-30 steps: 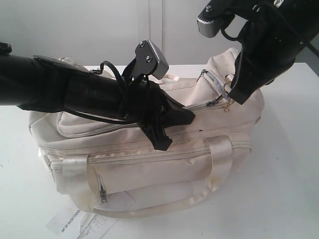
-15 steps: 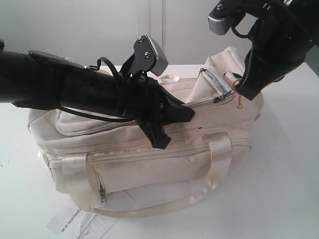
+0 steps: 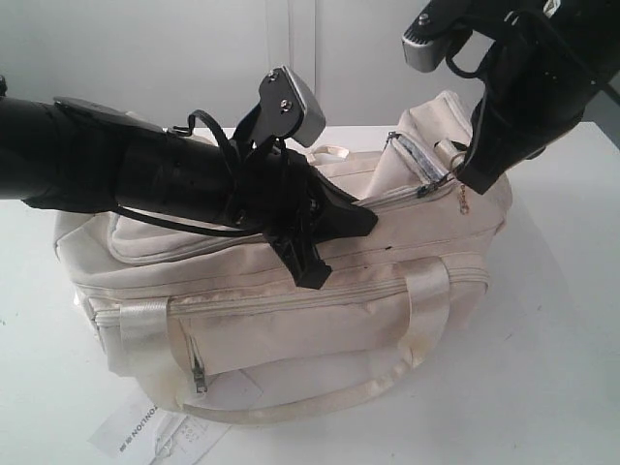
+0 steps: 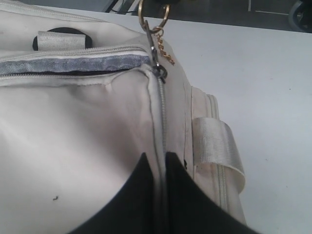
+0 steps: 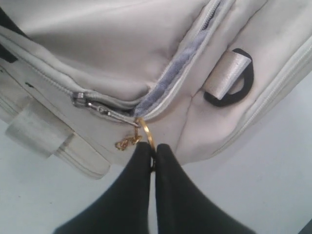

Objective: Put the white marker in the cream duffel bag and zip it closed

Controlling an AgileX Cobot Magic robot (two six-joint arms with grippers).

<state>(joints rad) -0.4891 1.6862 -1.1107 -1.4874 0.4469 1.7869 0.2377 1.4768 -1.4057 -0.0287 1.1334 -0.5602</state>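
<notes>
Bag point(image 3: 291, 320) sits on the tabletop point(image 3: 552, 368), its top zip point(image 5: 195, 44) partly undone at the end nearest the right pincer point(image 5: 152, 147). Left pincer point(image 4: 155, 157) is closed on the flap's zip seam point(image 4: 161, 112); right pincer is clamped on the gold ring point(image 5: 146, 132) of the zip pull point(image 5: 105, 111).

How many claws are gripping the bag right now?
2. The left claw pinches the zipper seam on top of the cream duffel bag; the right claw pinches the gold ring of the zipper pull at the bag's end.
</notes>
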